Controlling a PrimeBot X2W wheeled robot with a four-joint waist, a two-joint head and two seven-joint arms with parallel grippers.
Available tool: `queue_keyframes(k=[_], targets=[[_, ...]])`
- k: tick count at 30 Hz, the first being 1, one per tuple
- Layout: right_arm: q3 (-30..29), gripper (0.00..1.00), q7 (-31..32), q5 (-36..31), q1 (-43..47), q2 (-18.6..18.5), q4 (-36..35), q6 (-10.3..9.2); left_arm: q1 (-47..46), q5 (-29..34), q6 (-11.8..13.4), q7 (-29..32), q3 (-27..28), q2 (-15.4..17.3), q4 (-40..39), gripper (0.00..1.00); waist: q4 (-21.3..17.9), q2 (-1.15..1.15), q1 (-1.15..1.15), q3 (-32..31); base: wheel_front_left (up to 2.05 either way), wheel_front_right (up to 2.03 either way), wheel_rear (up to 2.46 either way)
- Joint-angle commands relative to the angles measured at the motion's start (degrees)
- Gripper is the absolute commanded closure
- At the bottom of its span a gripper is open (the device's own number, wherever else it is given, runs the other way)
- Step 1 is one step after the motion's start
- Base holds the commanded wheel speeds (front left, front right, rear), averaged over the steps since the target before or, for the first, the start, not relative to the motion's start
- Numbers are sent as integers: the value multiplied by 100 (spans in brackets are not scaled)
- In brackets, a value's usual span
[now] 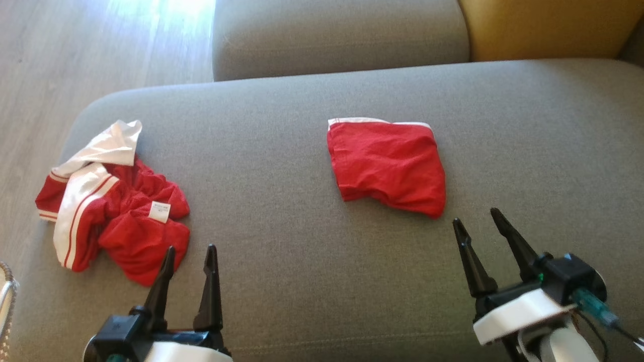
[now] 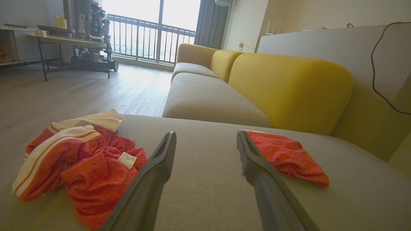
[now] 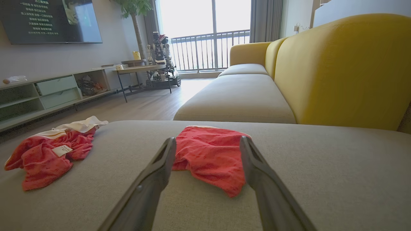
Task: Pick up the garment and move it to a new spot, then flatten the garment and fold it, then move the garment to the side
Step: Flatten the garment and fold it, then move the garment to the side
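Item: crumpled red garment [image 1: 115, 211], with white striped band [image 1: 80, 201] and white label [image 1: 159, 211] showing. It is lying in a loose heap at the left end of the grey sofa cushion [image 1: 282, 261], close to the edge.
Companion item: folded red garment [image 1: 386, 166], lying flat and compact, well apart to the right.
Tools: left gripper [image 1: 191, 247] is hovering just beside the heap with its jaws standing wide and nothing between them. Right gripper [image 1: 475, 216] is hanging near the folded piece's lower corner, likewise spread and empty.
Handling, by judgement: the fabric is looking thin, light and limp. It is likely to be sagging and trailing when lifted, and bunching rather than sliding. It is not fragile.
Where to take hold, by judgement: the white band is offering the firmest, thickest edge. A pinch there should be carrying the whole piece, whereas a grab at the middle folds is risking lifting a single layer
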Motion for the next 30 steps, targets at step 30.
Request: queue_keyframes(k=[30], targets=[[107,0,-52,204,476,87,-586,-1,266,527,145,-29,171,-23,-121,0,124,0,0,-293,0,0,0]])
